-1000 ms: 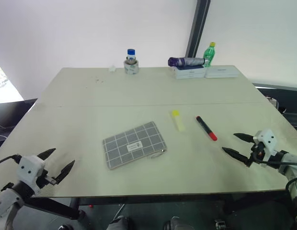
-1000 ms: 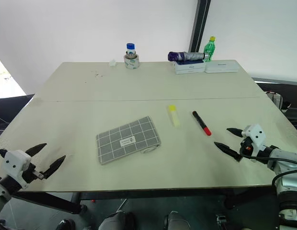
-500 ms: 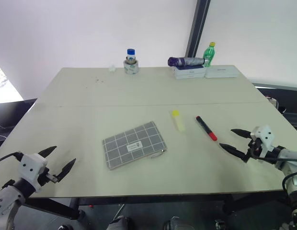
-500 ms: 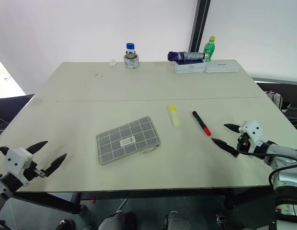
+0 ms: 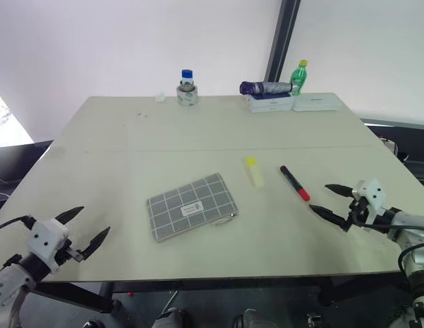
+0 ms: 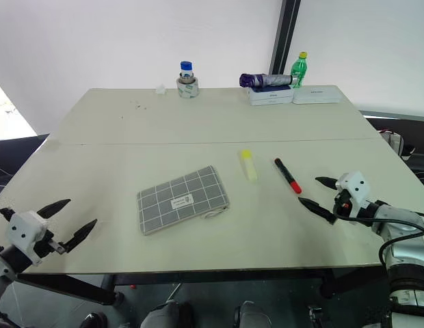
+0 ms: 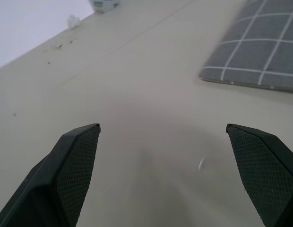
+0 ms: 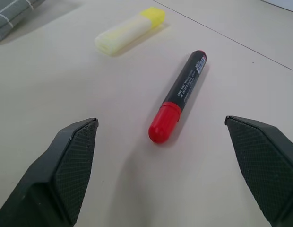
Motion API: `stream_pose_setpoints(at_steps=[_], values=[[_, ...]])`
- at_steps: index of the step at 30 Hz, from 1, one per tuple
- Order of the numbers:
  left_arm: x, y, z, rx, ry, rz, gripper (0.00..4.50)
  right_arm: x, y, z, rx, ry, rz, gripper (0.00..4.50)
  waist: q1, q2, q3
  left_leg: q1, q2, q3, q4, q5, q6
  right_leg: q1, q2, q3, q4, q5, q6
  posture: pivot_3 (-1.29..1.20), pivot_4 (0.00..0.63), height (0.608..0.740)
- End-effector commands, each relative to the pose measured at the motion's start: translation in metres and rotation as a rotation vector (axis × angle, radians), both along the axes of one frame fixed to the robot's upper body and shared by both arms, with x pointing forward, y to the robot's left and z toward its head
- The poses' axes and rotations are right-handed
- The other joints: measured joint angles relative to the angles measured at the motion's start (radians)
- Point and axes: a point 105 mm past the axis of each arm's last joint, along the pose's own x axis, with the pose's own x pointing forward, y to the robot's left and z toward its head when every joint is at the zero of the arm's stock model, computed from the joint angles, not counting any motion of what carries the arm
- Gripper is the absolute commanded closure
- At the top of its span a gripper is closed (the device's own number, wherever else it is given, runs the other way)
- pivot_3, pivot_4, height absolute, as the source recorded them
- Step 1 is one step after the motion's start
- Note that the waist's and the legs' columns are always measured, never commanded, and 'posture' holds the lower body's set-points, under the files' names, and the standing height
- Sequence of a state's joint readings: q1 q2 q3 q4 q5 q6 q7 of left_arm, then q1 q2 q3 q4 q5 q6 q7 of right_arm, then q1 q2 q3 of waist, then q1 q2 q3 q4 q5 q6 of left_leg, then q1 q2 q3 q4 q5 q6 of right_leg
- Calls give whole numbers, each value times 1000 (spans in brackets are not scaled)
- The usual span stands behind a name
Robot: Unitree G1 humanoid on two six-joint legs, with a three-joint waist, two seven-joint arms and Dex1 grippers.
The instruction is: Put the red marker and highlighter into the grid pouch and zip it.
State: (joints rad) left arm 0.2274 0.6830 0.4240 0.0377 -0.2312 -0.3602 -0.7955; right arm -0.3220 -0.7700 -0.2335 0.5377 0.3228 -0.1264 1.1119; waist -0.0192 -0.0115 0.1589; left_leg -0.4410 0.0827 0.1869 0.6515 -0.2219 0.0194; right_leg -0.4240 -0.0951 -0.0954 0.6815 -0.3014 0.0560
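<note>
Both grippers are hanging over the near part of the table (image 5: 116, 137) with nothing in them. Taking the grid pouch (image 5: 191, 206) as the landmark: the left gripper (image 5: 82, 232) is hovering well to the pouch's left and nearer the robot, just over the table's front edge, its two black fingers spread wide and pointing across toward the pouch. In the left wrist view a corner of the pouch is lying ahead of those parted fingers (image 7: 73, 156), with bare tabletop between.

To the pouch's right, the right gripper (image 5: 328, 201) is also standing open and empty, its fingers (image 8: 73, 156) spread on either side of the red marker's (image 5: 294, 182) red end without touching it. In the right wrist view the marker is lying flat between and beyond the fingertips, red cap toward the gripper.

That marker is resting on the table to the right of the pouch, well apart from it. Between pouch and marker, the highlighter (image 5: 253, 171) is lying flat, its brighter yellow cap pointing away from the robot, near the marker but not touching it. The pouch itself is lying flat and slightly turned, label up.

Far beyond the pouch, along the table's back edge, a blue-capped jar (image 5: 187, 87), a green bottle (image 5: 299, 76) and a purple folded umbrella (image 5: 265, 87) on white boxes (image 5: 294, 103) are sitting.
</note>
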Motion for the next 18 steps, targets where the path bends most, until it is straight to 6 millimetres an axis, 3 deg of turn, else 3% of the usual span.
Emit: stream_pose_setpoints(at_steps=[1,3,7,12,18], values=[[5,-15,14,236,-124,-116,0,9,33,25,25,-100,88,1403,0,0,0,0,0,0,0,0,0,0,0,0,0,0,0,0,150,740],[6,-22,9,338,-139,-183,0,13,58,31,65,-131,129,2403,-1,0,0,0,0,0,-1,-1,-2,0,0,0,0,0,-1,0,150,740],[10,-32,-6,434,-151,-278,0,17,104,21,7,-142,227,4442,-2,1,0,0,0,1,-2,0,0,-2,0,1,0,0,0,0,150,740],[18,-41,-13,505,-167,-358,0,24,156,9,-55,-150,319,4442,2,1,0,-1,0,2,-2,0,0,-2,0,-1,0,1,1,0,150,740],[27,-51,-19,539,-184,-425,0,36,180,-6,-227,-159,341,4442,5,1,0,-1,0,3,-2,0,0,-2,0,-1,0,1,1,0,150,740]])
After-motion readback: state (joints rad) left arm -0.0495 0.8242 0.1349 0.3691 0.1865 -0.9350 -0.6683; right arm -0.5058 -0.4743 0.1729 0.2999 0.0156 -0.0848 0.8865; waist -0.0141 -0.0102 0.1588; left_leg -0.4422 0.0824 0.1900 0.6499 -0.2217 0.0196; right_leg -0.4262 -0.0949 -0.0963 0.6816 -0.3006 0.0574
